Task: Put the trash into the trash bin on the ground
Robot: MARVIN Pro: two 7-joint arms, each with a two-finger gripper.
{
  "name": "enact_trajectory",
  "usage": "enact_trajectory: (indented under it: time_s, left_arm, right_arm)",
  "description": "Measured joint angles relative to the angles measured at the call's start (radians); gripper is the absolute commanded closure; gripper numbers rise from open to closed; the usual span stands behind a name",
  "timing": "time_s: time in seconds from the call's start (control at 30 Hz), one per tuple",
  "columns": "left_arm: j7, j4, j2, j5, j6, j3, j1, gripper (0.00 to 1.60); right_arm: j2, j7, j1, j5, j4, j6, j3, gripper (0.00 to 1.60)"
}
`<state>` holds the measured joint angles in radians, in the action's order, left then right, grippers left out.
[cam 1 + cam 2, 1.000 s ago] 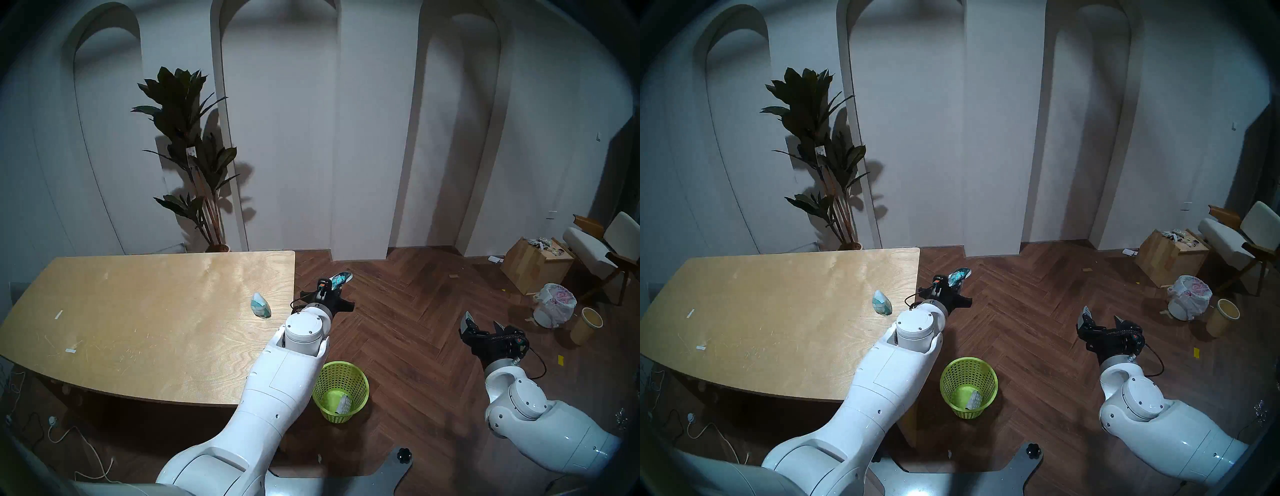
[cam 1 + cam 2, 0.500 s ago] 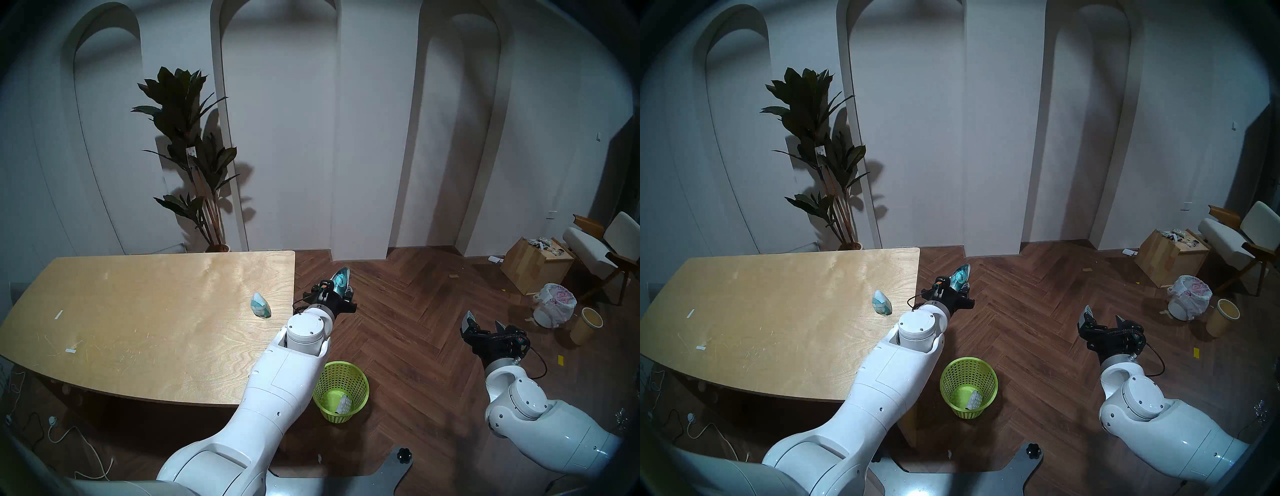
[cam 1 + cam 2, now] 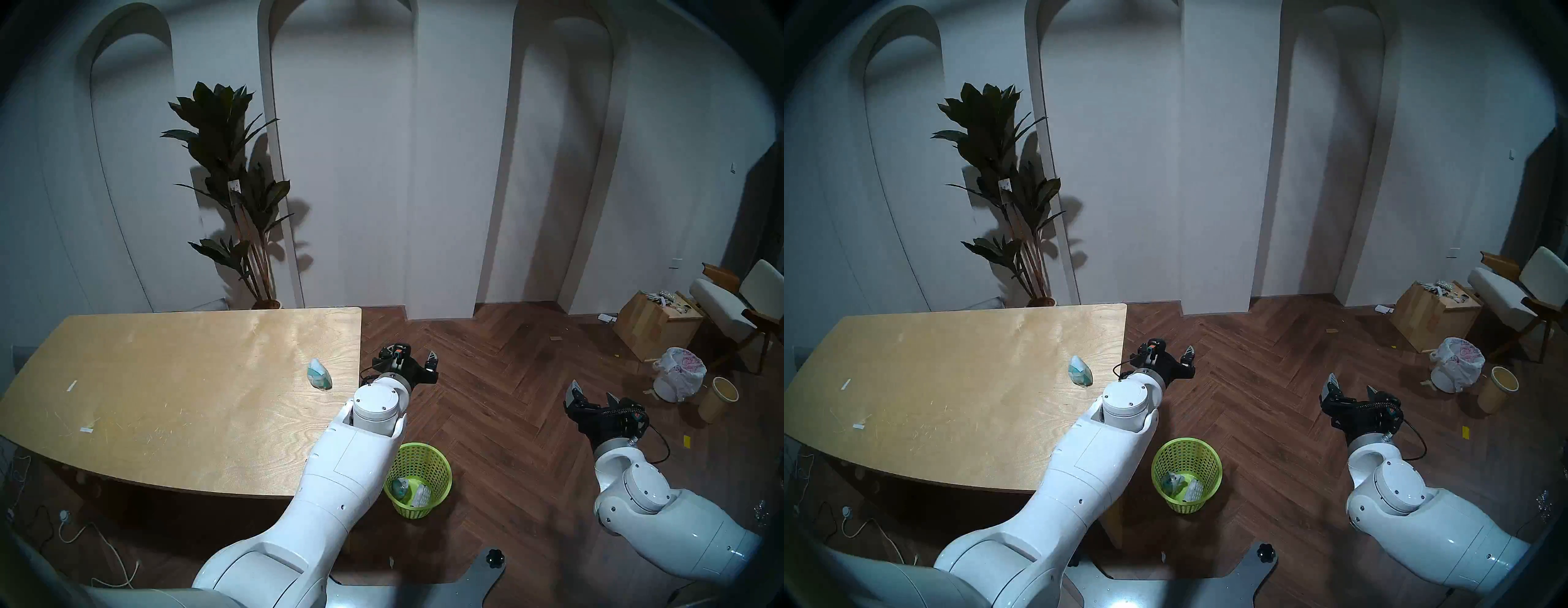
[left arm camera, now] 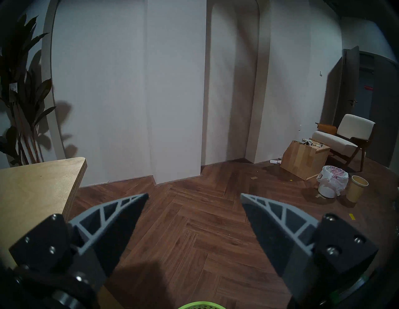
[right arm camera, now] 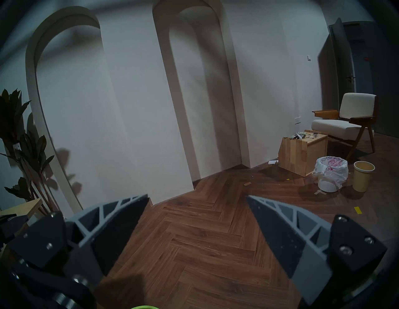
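The lime-green trash bin (image 3: 438,466) (image 3: 1205,457) stands on the floor by the table's right end. Inside it lie a teal-and-clear wrapper (image 3: 401,488) (image 3: 1173,482) and a flat white packet (image 3: 421,494) (image 3: 1193,492). Another crumpled teal wrapper (image 3: 319,373) (image 3: 1080,371) rests on the table near its right edge. My left gripper (image 3: 409,356) (image 4: 194,195) hangs open and empty above the floor, beyond the bin. Only the bin's rim (image 4: 200,305) shows at the bottom of the left wrist view. My right gripper (image 3: 593,391) (image 5: 197,196) is open and empty, off to the right.
The light wooden table (image 3: 169,382) fills the left side, with a potted plant (image 3: 237,191) behind it. At the far right stand a wooden box (image 3: 655,325), a chair (image 3: 734,297), a white bucket with a bag (image 3: 679,373) and a tan cylinder (image 3: 719,399).
My left gripper opened and let go of the teal wrapper, which now lies in the green bin beside the white packet. The right arm stayed still.
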<state>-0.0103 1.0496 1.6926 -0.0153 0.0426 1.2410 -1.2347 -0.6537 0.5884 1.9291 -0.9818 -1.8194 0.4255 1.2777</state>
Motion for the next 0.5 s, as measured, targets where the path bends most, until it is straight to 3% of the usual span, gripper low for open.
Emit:
enact_trajectory:
  time_s: [0.5]
  left_arm:
    - [0.047, 0.179, -0.036, 0.033, -0.042, 0.014, -0.036, 0.0]
  right_arm:
    - [-0.018, -0.052, -0.039, 0.002, 0.026, -0.01, -0.038, 0.0]
